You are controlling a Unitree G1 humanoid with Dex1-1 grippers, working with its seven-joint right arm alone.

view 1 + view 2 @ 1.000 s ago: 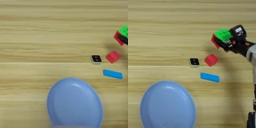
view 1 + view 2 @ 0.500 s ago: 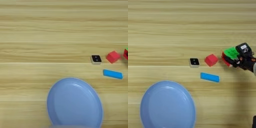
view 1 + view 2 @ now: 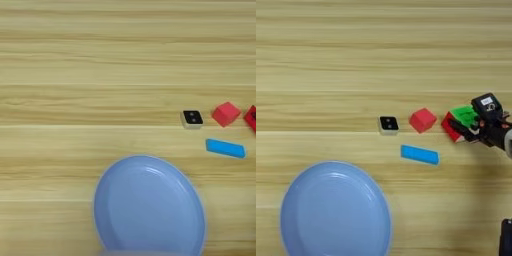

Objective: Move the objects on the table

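Right end effector (image 3: 470, 129) is letting go of the green-and-red puzzle cube (image 3: 461, 122), black fingers opening around it from the right side, cube low at the counter (image 3: 331, 60) surface, just right of the plain red cube (image 3: 423, 119) with a small gap between them. Can't tell if the puzzle cube's base is touching the wood or just above it.

Row along mid-right of the counter, left to right: black pale-rimmed tile (image 3: 388, 124), red cube, puzzle cube. Flat blue bar (image 3: 419, 154) lies in front of that row, mostly in front of the red cube, slightly angled. Large blue plate (image 3: 336, 210) sits near the bottom edge, well apart from the small items, nothing on it.

Handling, as a guess:
- Puzzle cube: rigid plastic, probably light, smooth faces (could slip or twist if pinched off-centre, layers may rotate). Best held across two opposite flat faces at mid-height.
- Red cube: likely light and stiff, easy side pinch across opposite faces.
- Tile: thin and low, little edge to grab; take it by opposite rims, fingers near the wood.
- Blue bar: flat, stiff-looking; pinch across the short width at the middle so it doesn't pivot.

Nothing looks fragile. Main risk is nudging the red cube, given how close it is.
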